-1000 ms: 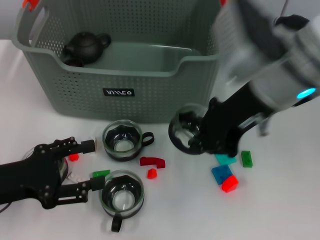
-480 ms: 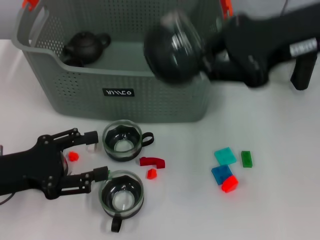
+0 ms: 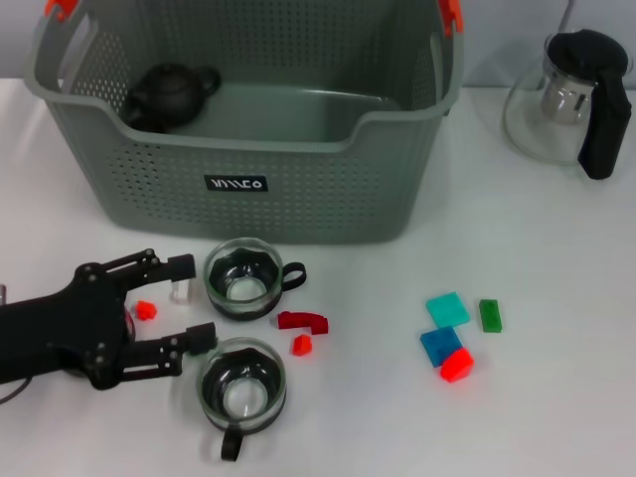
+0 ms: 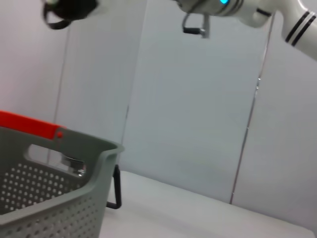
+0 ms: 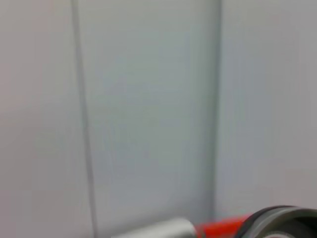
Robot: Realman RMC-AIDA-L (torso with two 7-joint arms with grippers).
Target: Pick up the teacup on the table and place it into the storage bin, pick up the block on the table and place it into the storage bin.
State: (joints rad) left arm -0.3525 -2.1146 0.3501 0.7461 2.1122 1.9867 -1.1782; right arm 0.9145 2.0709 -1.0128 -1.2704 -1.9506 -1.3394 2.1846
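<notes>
The left gripper (image 3: 184, 313) is hovering above the table (image 3: 556, 397), its fingers spread apart and holding nothing; a small red block (image 3: 145, 310) is sitting between them, probably its target; two glass teacups (image 3: 241, 281) (image 3: 242, 385) are standing just beyond the fingertips; the storage bin (image 3: 248, 139) is waiting behind, a black teapot (image 3: 169, 91) in its corner. The right gripper is out of the head view; its grip cannot be judged.
</notes>
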